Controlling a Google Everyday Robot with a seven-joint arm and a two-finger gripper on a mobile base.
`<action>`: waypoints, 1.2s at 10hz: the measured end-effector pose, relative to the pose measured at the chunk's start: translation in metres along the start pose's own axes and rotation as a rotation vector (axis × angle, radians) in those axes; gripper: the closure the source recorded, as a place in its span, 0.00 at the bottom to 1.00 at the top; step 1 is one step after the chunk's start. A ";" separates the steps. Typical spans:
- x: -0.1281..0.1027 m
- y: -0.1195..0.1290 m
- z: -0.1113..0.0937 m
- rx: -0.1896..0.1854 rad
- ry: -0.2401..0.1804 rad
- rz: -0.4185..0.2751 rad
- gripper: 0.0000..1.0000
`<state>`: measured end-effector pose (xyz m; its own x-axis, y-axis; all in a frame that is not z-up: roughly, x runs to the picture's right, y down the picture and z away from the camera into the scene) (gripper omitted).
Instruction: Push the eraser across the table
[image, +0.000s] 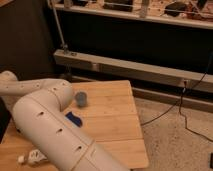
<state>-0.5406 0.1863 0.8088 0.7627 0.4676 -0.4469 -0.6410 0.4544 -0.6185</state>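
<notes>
Table (116, 122) left edge — gripper hidden behind my arm (50, 131), closed, load unseen | eraser (74, 119) lies rightward, mid-table, I judge.

Eraser and table, condition as observed
Eraser (74, 119): small, dark blue, lying flat on the table (116, 125), left of its centre, with its left edge hidden behind the white arm. Table: small and square, top of light wooden planks with pale grain, standing level. Gripper (81, 98): hidden behind the white arm, fingers closed, at the table's left edge, left of the eraser; contact between them cannot be determined
</notes>
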 end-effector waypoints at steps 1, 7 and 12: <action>0.003 0.017 -0.004 -0.031 0.004 -0.034 1.00; 0.008 -0.043 -0.049 -0.007 -0.047 -0.011 1.00; 0.019 -0.062 -0.034 0.149 -0.031 -0.016 1.00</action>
<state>-0.4835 0.1418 0.8165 0.7710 0.4820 -0.4162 -0.6366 0.5681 -0.5215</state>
